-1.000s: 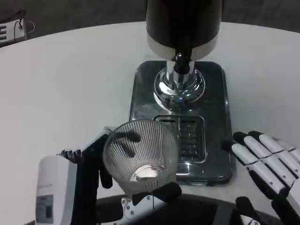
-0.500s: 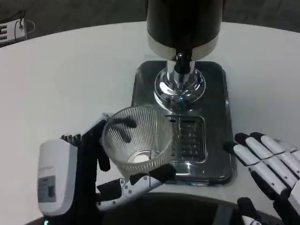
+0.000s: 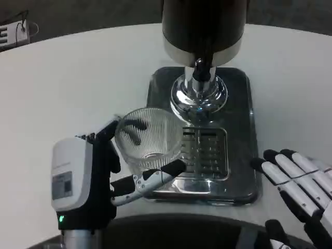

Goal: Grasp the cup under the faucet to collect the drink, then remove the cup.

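While your left hand (image 3: 98,171) held the cup (image 3: 149,139) with fingers wrapped around its sides, the cup sat at the front left edge of the shiny tray (image 3: 238,104), not yet under the faucet (image 3: 201,70). You needed to keep it upright and slide it right below the spout. It looked clear, ribbed and empty. Your right hand (image 3: 298,184) lay spread, holding nothing.

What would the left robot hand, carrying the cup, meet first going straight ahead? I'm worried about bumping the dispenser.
Probably the dispenser's chrome base beneath the faucet; the cup in the left robot hand leads, though depth is unclear.
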Controlling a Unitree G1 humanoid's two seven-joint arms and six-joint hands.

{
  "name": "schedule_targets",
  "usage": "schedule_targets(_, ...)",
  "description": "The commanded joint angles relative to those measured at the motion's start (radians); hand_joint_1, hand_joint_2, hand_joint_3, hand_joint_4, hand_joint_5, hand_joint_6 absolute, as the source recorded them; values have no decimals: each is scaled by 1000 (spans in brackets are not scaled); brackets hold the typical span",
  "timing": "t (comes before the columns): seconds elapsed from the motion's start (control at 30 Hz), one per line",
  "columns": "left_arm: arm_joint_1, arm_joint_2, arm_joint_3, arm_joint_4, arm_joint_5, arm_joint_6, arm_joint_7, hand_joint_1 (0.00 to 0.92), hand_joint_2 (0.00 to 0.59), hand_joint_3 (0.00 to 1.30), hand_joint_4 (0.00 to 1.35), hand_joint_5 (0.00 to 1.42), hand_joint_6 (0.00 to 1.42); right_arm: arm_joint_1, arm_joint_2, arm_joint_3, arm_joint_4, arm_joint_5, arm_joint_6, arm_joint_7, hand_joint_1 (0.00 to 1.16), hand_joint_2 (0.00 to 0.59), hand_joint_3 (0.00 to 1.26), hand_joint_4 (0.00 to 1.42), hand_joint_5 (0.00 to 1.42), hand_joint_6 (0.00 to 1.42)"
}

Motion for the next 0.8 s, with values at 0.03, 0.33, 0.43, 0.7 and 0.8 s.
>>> schedule_targets(0.03,-114,9,-15,126,-5,7,62,789,0,1029,1107,1197,1346,10,1,-15,-15,4,6,1,162,586,118,87,98,181)
schedule_targets(0.33,-296,-1,-89,374,-4,13,133,789,0,1029,1107,1197,1346,17,1,-30,-10,12,5,-4,162,586,118,87,98,181)
schedule_targets(0.43,-355,-9,-117,460,-3,15,155,789,0,1029,1107,1197,1346,19,1,-37,-8,16,5,-5,162,586,118,87,98,181)
schedule_targets(0.7,-454,-19,-172,614,-12,11,206,789,0,1029,1107,1197,1346,29,2,-52,-7,25,1,-7,162,586,117,87,98,188)
schedule_targets(0.8,-483,-24,-195,668,-13,12,216,783,0,1020,1094,1188,1346,30,1,-56,-5,29,1,-8,162,586,117,87,100,191)
